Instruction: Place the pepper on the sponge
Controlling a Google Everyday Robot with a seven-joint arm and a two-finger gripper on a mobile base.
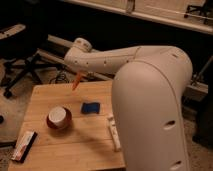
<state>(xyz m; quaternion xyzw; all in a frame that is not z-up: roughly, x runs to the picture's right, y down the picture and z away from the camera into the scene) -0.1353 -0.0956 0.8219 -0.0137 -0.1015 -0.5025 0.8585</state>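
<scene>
Pepper (77, 82): slender, orange, tapered, hanging tilted with its narrow end down, in the air over the far edge of the wooden table (75, 148). Gripper (82, 73) at the arm's end above that edge, jaws clenched on the pepper's upper end. Sponge (90, 107): flat dark blue square lying on the table, apart from the pepper, beside a red-rimmed white bowl (59, 117)

The arm (150, 85) reaches from the right foreground to the desk's far edge. There the gripper (81, 74) has its jaws closed on the pepper (76, 82), which hangs tip-down and apart from the sponge (90, 107). The sponge lies flat on the desk (45, 95), at 5 o'clock from the pepper. From the sponge, a bowl (59, 117) sits at 8 o'clock, a bottle (114, 132) lies at 4 o'clock, and a box (24, 146) lies at 8 o'clock, beyond the bowl.
</scene>
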